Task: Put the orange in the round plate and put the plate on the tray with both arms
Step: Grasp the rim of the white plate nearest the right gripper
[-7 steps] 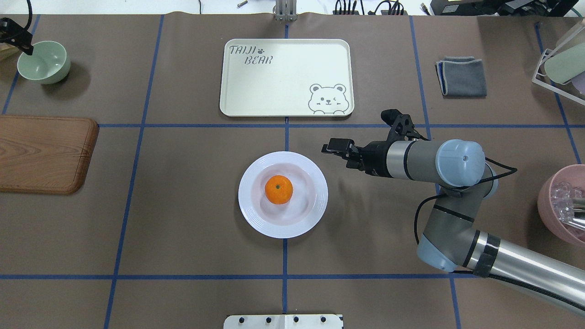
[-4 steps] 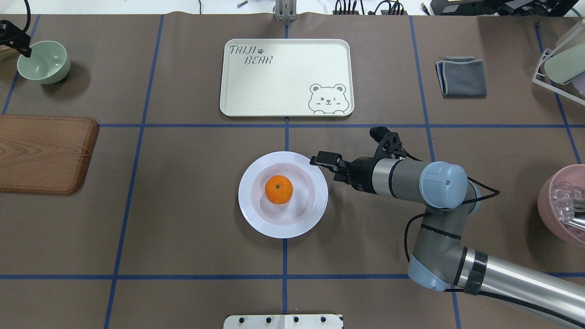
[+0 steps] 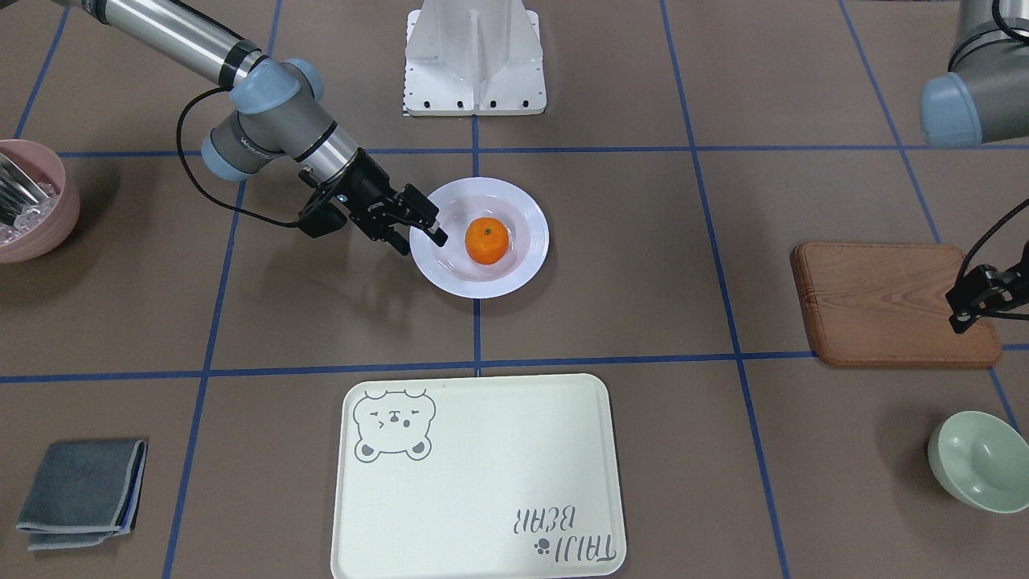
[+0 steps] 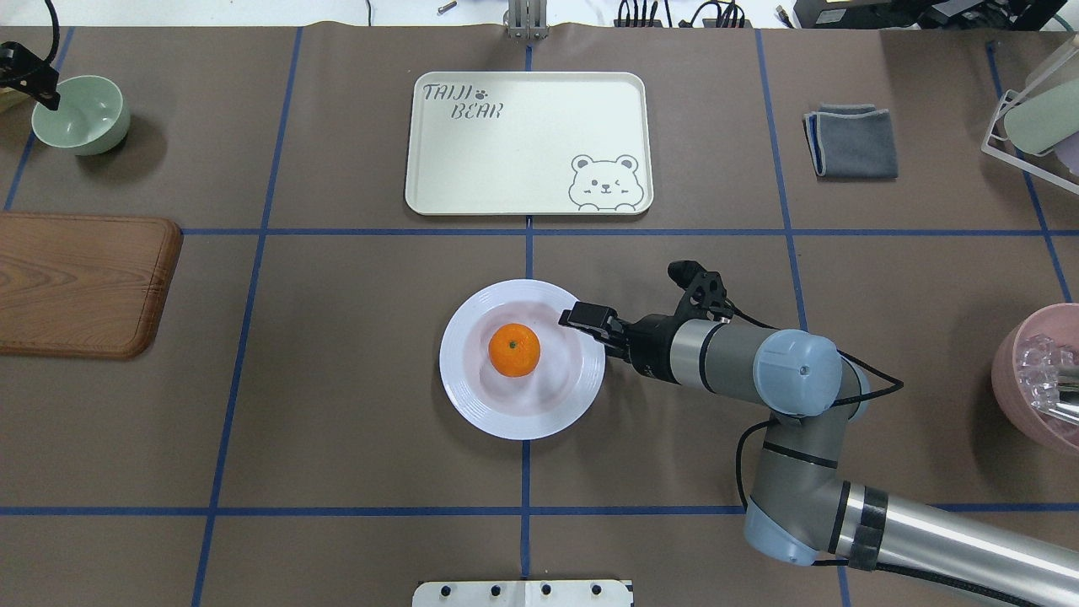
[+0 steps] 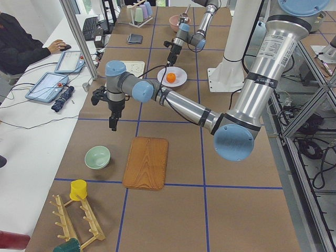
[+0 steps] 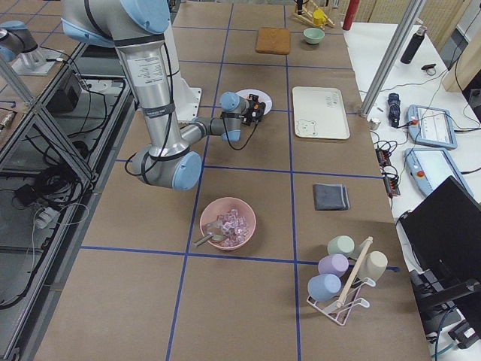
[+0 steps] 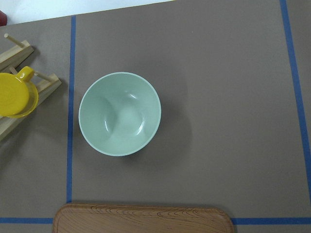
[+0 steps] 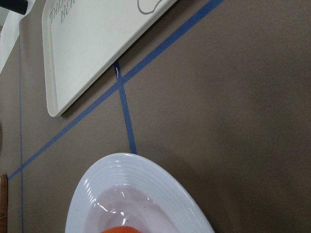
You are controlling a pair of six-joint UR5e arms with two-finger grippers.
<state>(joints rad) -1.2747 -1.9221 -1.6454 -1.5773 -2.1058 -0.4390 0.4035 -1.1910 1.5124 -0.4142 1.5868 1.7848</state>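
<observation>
The orange (image 4: 514, 350) lies in the sunken centre of the round white plate (image 4: 472, 405), in the middle of the table. My right gripper (image 4: 578, 319) is open at the plate's right rim, its fingers standing apart about the edge (image 3: 434, 227). The right wrist view shows the plate's rim (image 8: 136, 184), a sliver of the orange (image 8: 119, 229) and the tray (image 8: 97, 43). Bare, the cream bear tray (image 4: 527, 143) lies beyond the plate. Far off at the left, my left gripper (image 4: 46, 94) hangs above the table and is open and empty.
A pale-green bowl (image 4: 82, 114) sits beneath the left gripper, beside a wooden board (image 4: 80, 282). A folded grey cloth (image 4: 851, 141) lies right of the tray. At the right edge are a pink bowl (image 4: 1041, 375) and a cup rack (image 4: 1037, 110).
My right gripper has moved left and toward the robot's side, from beside the plate to over its right rim. The orange, plate and tray have not moved.
</observation>
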